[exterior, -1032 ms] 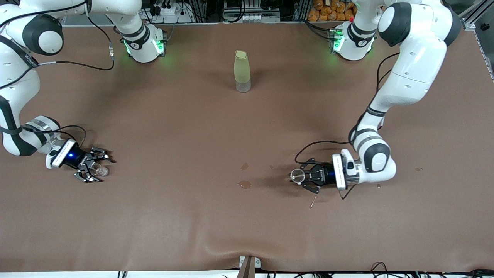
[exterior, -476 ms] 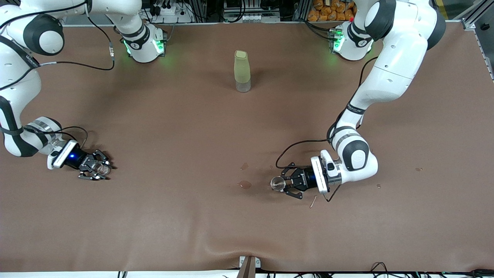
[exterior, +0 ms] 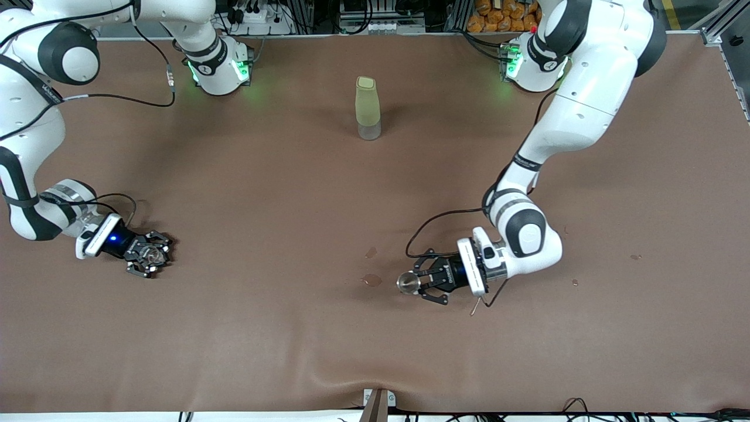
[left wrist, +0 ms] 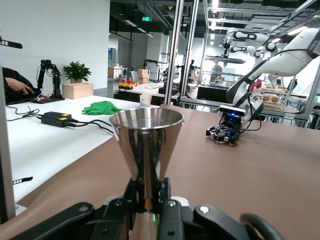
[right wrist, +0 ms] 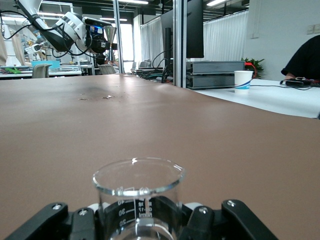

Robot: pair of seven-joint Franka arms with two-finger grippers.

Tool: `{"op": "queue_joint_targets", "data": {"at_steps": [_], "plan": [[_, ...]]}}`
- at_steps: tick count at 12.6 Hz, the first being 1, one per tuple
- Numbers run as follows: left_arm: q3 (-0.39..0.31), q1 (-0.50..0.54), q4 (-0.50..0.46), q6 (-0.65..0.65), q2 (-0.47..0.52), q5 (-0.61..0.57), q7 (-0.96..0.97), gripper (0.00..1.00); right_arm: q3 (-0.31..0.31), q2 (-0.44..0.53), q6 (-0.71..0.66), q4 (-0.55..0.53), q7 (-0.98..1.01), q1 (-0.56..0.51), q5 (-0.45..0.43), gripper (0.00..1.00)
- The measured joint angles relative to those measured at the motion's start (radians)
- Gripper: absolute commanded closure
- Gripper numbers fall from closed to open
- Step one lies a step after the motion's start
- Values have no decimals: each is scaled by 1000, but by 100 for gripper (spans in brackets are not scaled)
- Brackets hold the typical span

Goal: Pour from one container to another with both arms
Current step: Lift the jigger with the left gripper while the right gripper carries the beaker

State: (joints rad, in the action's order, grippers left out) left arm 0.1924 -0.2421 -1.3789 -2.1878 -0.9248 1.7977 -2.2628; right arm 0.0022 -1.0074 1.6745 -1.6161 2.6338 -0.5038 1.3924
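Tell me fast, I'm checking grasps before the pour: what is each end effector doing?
Left end effector: shut on shiny conical metal cup.
Right end effector: shut on small clear glass beaker.

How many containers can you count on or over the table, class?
3. A metal cup in the left gripper, over the table's middle; a glass beaker in the right gripper at the right arm's end; a green bottle standing between the bases.

Beaker (right wrist: 138, 200) base cut off by frame edge; funnel (left wrist: 146, 150) stem tip hidden inside left claw (left wrist: 146, 207).
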Motion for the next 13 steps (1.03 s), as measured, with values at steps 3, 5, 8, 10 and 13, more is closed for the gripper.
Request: {"op": "queue_joint_targets", "data": {"at_steps": [3, 5, 8, 10, 13], "plan": [[0, -46, 19, -54, 0, 45, 2, 100, 4, 0, 0, 56, -80, 97, 10, 100], [0, -66, 30, -94, 1, 56, 24, 100, 5, 1, 2, 127, -178, 172, 15, 100], [-1, -115, 66, -173, 2, 57, 83, 100, 8, 12, 1, 199, -335, 282, 16, 100], [-1, -150, 95, -219, 2, 58, 101, 100, 9, 17, 1, 239, -433, 362, 30, 100], [-2, -195, 104, -266, 2, 93, 102, 100, 9, 23, 24, 275, -555, 474, 85, 100]]}}
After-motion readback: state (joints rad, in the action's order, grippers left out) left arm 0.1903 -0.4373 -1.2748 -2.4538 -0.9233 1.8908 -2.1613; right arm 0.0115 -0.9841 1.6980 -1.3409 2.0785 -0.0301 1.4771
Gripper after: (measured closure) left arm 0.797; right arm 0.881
